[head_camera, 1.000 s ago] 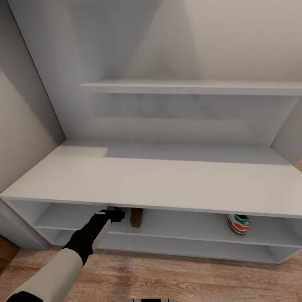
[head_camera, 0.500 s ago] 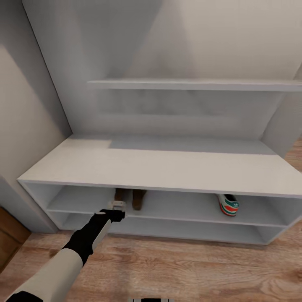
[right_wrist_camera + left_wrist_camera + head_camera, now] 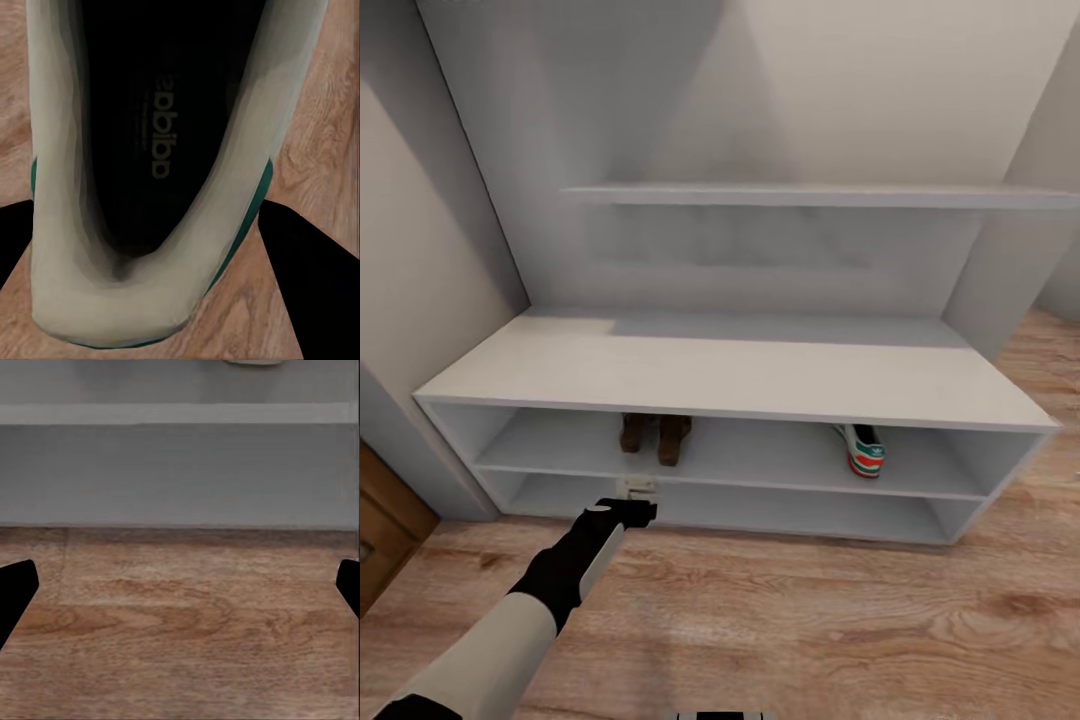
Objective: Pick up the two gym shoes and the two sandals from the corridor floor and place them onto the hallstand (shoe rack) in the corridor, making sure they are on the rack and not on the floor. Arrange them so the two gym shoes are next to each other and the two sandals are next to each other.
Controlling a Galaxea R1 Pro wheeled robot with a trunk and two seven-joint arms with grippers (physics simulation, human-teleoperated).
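Sandals [image 3: 655, 437] are sitting together on the hallstand's [image 3: 740, 375] upper shelf; left hand [image 3: 638, 488], spread open, empty, is hovering just before it; right hand has a gym shoe between its fingers.

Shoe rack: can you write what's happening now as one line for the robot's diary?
sandals: together on rack's upper shelf | gym shoe: same shelf, far right | second gym shoe: between right fingers, over floor | left gripper: open, before hallstand

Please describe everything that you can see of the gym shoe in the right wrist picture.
The gym shoe is seen from above, close to the camera, looking into its opening. It has a cream padded collar, a dark inside with a faint printed logo on the insole, and a thin green edge low on each side. Light-brown wooden floor shows around it. The right tool's dark fingers flank its rounded end; whether they grip it cannot be told.
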